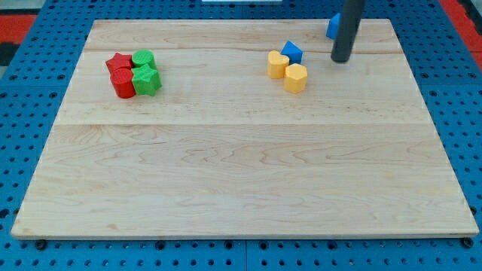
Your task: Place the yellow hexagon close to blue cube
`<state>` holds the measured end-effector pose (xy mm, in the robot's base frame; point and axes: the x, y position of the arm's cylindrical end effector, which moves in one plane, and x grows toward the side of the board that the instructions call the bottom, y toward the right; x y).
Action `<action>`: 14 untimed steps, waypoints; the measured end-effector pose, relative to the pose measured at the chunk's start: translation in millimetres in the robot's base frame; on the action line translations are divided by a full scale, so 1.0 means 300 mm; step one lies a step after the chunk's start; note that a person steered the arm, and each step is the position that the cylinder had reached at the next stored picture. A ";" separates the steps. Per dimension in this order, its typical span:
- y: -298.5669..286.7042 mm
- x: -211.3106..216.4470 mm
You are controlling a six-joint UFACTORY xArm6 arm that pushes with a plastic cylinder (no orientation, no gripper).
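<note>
1. My tip (341, 59) is a bare rod end with no fingers to open or close; it rests on the wooden board (241, 173) in the upper right of the frame, holding nothing.
2. The yellow hexagon (295, 77) lies left of and slightly below my tip, apart from it.
3. The blue triangle (292, 52) sits just above the hexagon, touching or nearly touching it.
4. A yellow heart-like block (278, 65) is just beside both, on their left.
5. The blue cube (332, 26) shows partly behind the rod near the top edge.
6. In the upper left, a red star (118, 62), a red block (123, 83), a green block (142, 59) and a green star (147, 80) cluster together.
</note>
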<state>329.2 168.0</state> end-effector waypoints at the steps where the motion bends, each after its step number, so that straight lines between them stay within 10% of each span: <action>1: -0.110 0.158; 4: -0.569 0.204; 7: -0.091 0.108; 10: -0.358 0.095; 14: -0.035 0.001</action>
<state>329.6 157.4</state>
